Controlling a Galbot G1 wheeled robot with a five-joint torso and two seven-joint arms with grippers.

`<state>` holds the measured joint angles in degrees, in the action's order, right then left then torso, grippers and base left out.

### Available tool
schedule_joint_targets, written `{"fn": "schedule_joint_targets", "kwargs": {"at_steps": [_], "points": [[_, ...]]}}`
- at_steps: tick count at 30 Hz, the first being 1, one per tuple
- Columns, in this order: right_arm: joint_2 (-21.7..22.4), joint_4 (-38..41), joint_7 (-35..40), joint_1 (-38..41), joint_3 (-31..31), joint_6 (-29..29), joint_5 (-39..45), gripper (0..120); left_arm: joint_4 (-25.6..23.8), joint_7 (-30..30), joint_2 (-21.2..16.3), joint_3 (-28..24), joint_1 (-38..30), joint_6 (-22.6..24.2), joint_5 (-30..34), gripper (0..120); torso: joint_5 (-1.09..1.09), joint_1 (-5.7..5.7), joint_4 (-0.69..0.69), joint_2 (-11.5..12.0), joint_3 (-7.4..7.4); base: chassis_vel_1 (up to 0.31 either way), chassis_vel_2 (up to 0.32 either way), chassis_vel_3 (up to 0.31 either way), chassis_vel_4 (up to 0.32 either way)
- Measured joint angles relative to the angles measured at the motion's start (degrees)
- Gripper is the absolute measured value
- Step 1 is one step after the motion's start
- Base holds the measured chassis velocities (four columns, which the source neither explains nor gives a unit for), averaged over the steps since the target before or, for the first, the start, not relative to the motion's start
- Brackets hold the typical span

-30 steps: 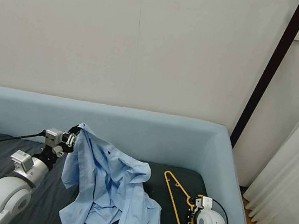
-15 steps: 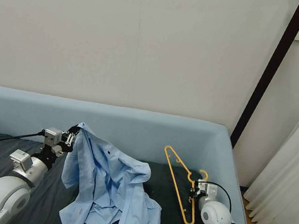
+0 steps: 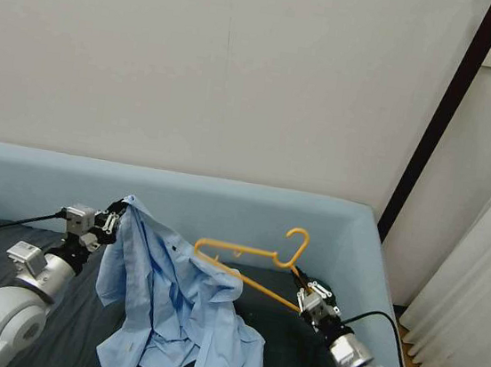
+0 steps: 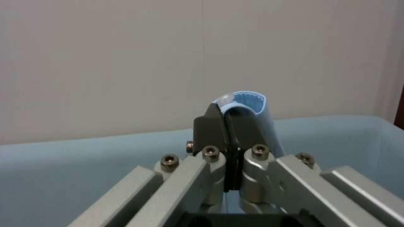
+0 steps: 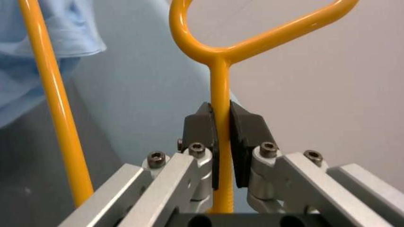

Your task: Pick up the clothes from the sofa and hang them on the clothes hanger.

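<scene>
- Between the closed fingers of the left gripper (image 3: 114, 221) is the top edge of a crumpled light-blue cotton shirt (image 3: 176, 309). The rest hangs below the gripper, and its lower folds lie on the dark grey seat of the sofa (image 3: 330, 221).
- The right gripper (image 3: 308, 294) is clamped tight on one shoulder arm of a yellow plastic clothes hanger (image 3: 237, 249), just beside the hook. The hanger's far end reaches the shirt.
- The step appears to be bringing the hanger to the shirt. The next move calls for threading that far end into the shirt's opening below the left gripper, with the fabric kept raised.
</scene>
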<state>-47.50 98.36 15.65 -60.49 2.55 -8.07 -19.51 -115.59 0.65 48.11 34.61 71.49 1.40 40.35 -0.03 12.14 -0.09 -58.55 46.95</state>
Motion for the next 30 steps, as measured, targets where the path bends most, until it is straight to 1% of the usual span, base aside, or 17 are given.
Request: {"fn": "schedule_joint_targets", "kwargs": {"at_steps": [1,2,4,6,7,8,12,13,17,18,22,26,30], "points": [[-0.03,-0.05,1.00,0.21,1.14,0.91,-2.02,5,-0.42,-0.01,0.22,-0.12,0.08,0.22,0.00,0,0.00,0.00,0.00,0.00,0.00,0.000,0.000,0.000,0.000],[-0.03,-0.05,1.00,0.21,1.14,0.91,-2.02,5,-0.42,-0.01,0.22,-0.12,0.08,0.22,0.00,0,0.00,0.00,0.00,0.00,0.00,0.000,0.000,0.000,0.000],[-0.52,-0.59,2.90,1.75,4.23,3.22,-4.49,5,-1.28,-0.05,0.62,-0.20,0.41,0.58,-0.07,0,-0.01,-0.01,0.02,0.00,0.00,0.000,0.000,0.000,0.000],[-1.45,-1.10,5.72,4.28,8.33,7.08,-3.83,5,-1.98,-0.13,1.25,-0.37,0.68,0.74,-0.22,0,-0.01,0.00,0.04,0.00,0.00,0.000,0.000,0.000,0.000],[-1.45,-1.10,5.72,4.28,8.33,7.08,-3.83,5,-1.98,-0.13,1.25,-0.37,0.68,0.74,-0.22,0,-0.01,0.00,0.04,0.00,0.00,0.000,0.000,0.000,0.000],[-1.92,-1.39,6.72,5.48,10.21,9.04,-3.09,5,-2.41,-0.23,1.55,-0.45,0.85,0.83,-0.26,0,-0.02,0.00,0.03,0.00,0.00,0.000,0.000,0.000,0.000],[-3.92,-3.10,9.63,9.93,15.52,13.03,-1.46,5,-4.05,-0.27,2.22,-0.45,1.77,1.04,-0.38,0,-0.01,0.00,0.02,0.00,0.00,0.000,0.000,0.000,0.000],[-3.92,-3.10,9.63,9.93,15.52,13.03,-1.46,5,-4.05,-0.27,2.22,-0.45,1.77,1.04,-0.38,0,-0.01,0.00,0.02,0.00,0.00,0.000,0.000,0.000,0.000],[-6.13,-3.90,11.11,14.30,19.47,14.95,0.62,5,-5.32,-0.27,2.94,-0.27,3.17,1.08,-1.00,0,-0.01,0.00,0.00,0.00,0.00,0.000,0.000,0.000,0.000],[-6.13,-3.90,11.11,14.30,19.47,14.95,0.62,5,-5.32,-0.27,2.94,-0.27,3.17,1.08,-1.00,0,-0.01,0.00,0.00,0.00,0.00,0.000,0.000,0.000,0.000],[-7.68,-4.04,11.35,18.74,22.90,14.93,4.52,5,-6.26,-0.25,4.59,-0.81,4.52,1.08,-2.65,0,-0.01,0.00,0.04,0.00,0.00,0.000,0.000,0.000,0.000],[-7.89,-2.07,11.35,20.04,25.06,14.50,6.70,5,-5.91,-0.16,5.90,-2.01,4.78,0.91,-4.04,0,-0.01,0.00,0.02,0.00,0.00,0.000,0.000,0.000,0.000],[-7.69,-0.34,11.30,20.24,26.59,13.72,7.11,5,-4.77,0.09,7.06,-3.56,4.85,0.53,-5.59,0,-0.01,0.00,0.01,0.00,0.00,0.000,0.000,0.000,0.000]]}}
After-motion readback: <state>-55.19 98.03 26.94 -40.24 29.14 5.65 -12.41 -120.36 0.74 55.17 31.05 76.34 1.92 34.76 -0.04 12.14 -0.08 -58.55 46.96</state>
